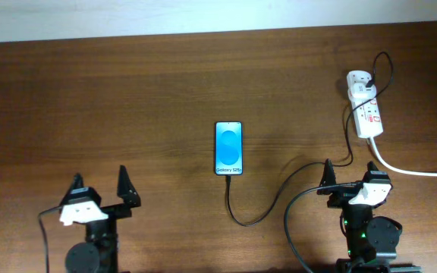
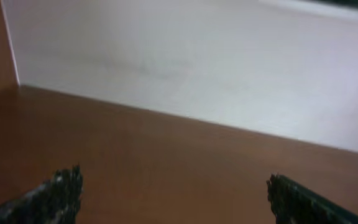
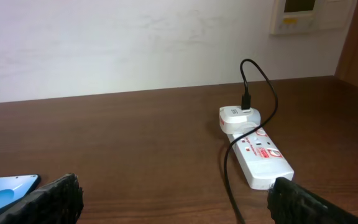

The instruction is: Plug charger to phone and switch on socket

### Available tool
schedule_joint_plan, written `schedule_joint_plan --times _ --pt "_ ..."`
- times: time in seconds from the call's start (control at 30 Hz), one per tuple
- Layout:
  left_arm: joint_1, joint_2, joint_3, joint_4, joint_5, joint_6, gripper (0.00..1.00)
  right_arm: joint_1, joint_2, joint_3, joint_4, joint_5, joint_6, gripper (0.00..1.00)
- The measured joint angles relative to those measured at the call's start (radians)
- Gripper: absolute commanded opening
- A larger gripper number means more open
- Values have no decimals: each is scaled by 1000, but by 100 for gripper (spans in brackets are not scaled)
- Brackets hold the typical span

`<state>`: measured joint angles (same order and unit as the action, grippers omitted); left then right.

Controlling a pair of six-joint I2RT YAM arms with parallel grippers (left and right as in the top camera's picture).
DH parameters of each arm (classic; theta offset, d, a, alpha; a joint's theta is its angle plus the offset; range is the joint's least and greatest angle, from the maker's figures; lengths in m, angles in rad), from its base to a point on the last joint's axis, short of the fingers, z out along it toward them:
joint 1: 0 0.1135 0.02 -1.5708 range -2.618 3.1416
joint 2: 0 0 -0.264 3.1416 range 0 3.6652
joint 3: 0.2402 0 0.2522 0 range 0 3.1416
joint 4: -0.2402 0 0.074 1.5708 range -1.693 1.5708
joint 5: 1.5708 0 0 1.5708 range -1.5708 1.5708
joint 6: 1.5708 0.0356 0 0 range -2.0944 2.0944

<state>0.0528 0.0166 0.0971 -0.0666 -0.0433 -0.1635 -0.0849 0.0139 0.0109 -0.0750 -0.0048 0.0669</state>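
The phone (image 1: 229,148) lies flat mid-table with its blue screen up; its corner shows in the right wrist view (image 3: 8,190). The thin black charger cable (image 1: 258,214) runs from the phone's near end in a loop to the white adapter on the socket (image 1: 365,106), also seen in the right wrist view (image 3: 260,154). The plug end meets the phone's bottom edge. My left gripper (image 1: 99,180) is open and empty at the near left. My right gripper (image 1: 349,168) is open and empty at the near right, just short of the socket.
The socket's thick white lead (image 1: 412,171) runs off to the right edge. A pale wall (image 3: 135,43) stands behind the table's far edge, with a wall panel (image 3: 297,15) at the upper right.
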Motion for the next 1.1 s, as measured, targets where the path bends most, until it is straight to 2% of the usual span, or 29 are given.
schedule_joint_plan --times 0.1,0.2,0.4,0.63,0.83,1.1 --pt "0 0 -77 31 11 45 99 0 0 0 0 0 0 98" --pt "0 -1 -84 -9 11 135 99 0 0 0 0 0 0 98" --pt "0 -1 -84 -13 18 217 99 0 0 0 0 0 0 99" --pt "-2 -1 -84 -13 18 228 99 0 0 0 0 0 0 99" --pt "-79 -1 -84 -13 21 228 99 0 0 0 0 0 0 98" --pt "-79 -1 -84 -13 21 228 99 0 0 0 0 0 0 98"
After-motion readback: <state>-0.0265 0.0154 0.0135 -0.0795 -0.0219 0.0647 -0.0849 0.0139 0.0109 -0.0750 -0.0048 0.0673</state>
